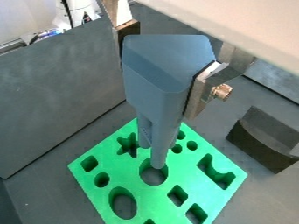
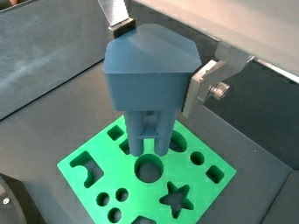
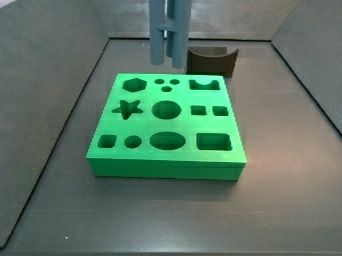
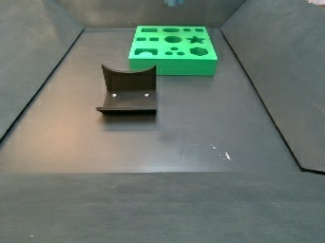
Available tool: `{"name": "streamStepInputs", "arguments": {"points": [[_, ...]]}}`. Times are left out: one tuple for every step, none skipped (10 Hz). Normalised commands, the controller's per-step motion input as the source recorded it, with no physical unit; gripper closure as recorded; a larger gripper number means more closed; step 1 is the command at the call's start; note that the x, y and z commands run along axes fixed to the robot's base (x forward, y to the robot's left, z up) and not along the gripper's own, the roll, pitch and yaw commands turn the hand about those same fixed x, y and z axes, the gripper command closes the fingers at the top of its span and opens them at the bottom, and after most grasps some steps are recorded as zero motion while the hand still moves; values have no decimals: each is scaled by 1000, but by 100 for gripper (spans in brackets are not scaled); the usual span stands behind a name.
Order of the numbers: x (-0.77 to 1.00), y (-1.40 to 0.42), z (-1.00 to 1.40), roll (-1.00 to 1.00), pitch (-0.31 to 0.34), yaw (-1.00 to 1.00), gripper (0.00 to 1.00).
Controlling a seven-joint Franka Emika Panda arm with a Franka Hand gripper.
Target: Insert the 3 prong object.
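Gripping the 3 prong object (image 1: 162, 83) by its wide upper body, the gripper (image 2: 193, 83) is hanging above the green block (image 3: 167, 125), with one flat silver finger (image 1: 207, 83) pressing against the side of the piece; the opposite finger is against its other side, so the jaws are standing about as far apart as the body is wide. The piece is pointing straight down, and in both wrist views its slim lower end is hovering over the block near the large round hole (image 2: 149, 168); whether it is touching the block cannot be told. In a side view its thin parallel blue-grey prongs (image 3: 168, 30) are descending vertically toward the block's 12 o'clock edge. The piece is showing a matte, faceted blue-grey surface. The block is showing a bright green, smooth face cut with round, square, oval, hexagon and star openings. A dark brown curved block (image 4: 127, 91) is resting on the dull grey floor (image 4: 191, 142), right behind the green block in that view.
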Motion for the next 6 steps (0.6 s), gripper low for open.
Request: {"name": "streamStepInputs", "arguments": {"points": [[0,0,0,0,3,-206,100],[0,443,-91,0,0,-540,100],[0,591,-177,-7,-13,-400,100],[0,600,-189,-21,-23,-389,100],[6,437,-249,0,0,-583,100],[74,34,-337,0,-17,-1000,100]]}}
